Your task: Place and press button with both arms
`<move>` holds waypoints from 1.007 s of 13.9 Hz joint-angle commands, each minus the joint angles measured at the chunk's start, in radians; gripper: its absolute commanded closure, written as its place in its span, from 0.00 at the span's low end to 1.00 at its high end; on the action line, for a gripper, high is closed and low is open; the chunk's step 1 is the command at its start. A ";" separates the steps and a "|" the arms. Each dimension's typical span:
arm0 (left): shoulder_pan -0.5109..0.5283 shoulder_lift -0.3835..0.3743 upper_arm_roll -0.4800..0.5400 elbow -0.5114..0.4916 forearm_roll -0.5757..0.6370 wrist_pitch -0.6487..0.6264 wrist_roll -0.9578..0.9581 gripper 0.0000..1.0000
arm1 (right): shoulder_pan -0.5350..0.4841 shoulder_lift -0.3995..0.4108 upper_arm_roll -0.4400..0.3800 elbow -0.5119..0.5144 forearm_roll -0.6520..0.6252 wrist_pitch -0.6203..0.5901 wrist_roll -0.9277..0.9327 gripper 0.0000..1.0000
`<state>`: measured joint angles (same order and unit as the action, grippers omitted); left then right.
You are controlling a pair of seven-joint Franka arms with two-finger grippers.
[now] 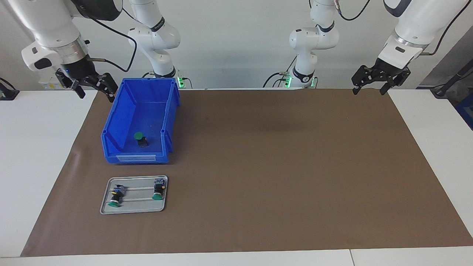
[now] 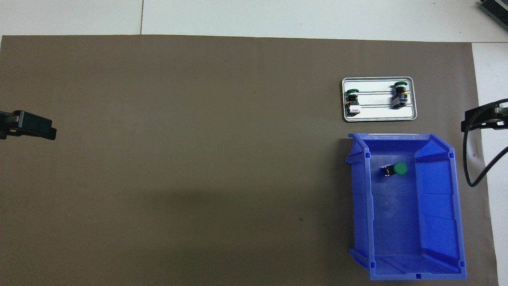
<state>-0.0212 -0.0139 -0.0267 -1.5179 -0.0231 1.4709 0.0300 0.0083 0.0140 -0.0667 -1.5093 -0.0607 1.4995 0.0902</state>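
Note:
The button (image 1: 140, 139), with a green cap on a black barrel, stands upright on the floor of a blue bin (image 1: 120, 111) toward the right arm's end of the table. It also shows in the overhead view (image 2: 397, 169) in the bin (image 2: 436, 246). My right gripper (image 1: 95, 95) hangs open and empty in the air beside the bin's end farthest from the robots. My left gripper (image 1: 369, 90) hangs open and empty over the mat's edge at the left arm's end. Both grippers' tips show at the overhead view's sides (image 2: 33, 126) (image 2: 482, 118).
A small metal tray (image 1: 133, 208) lies farther from the robots than the bin, close to it. It holds two look-alike green-capped switches (image 1: 115, 198) (image 1: 158, 192). A brown mat (image 1: 277, 166) covers the white table.

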 commanded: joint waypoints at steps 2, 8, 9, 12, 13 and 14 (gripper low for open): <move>0.010 -0.015 -0.010 -0.016 0.015 -0.004 -0.005 0.00 | -0.004 -0.034 0.007 -0.040 0.002 0.019 -0.004 0.00; 0.010 -0.015 -0.010 -0.016 0.015 -0.004 -0.005 0.00 | -0.005 -0.035 0.004 -0.048 0.042 0.025 -0.076 0.00; 0.010 -0.014 -0.010 -0.016 0.015 -0.004 -0.005 0.00 | -0.002 -0.035 0.004 -0.048 0.032 0.025 -0.076 0.00; 0.009 -0.015 -0.010 -0.016 0.015 -0.004 -0.005 0.00 | 0.001 -0.035 0.004 -0.049 -0.002 0.037 -0.079 0.00; 0.009 -0.014 -0.010 -0.018 0.015 -0.004 -0.005 0.00 | 0.001 -0.035 0.004 -0.052 -0.004 0.039 -0.079 0.00; 0.009 -0.015 -0.010 -0.016 0.015 -0.004 -0.005 0.00 | 0.001 -0.035 0.004 -0.052 -0.005 0.041 -0.078 0.00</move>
<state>-0.0212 -0.0139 -0.0267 -1.5180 -0.0231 1.4709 0.0300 0.0089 0.0070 -0.0651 -1.5217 -0.0500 1.5126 0.0321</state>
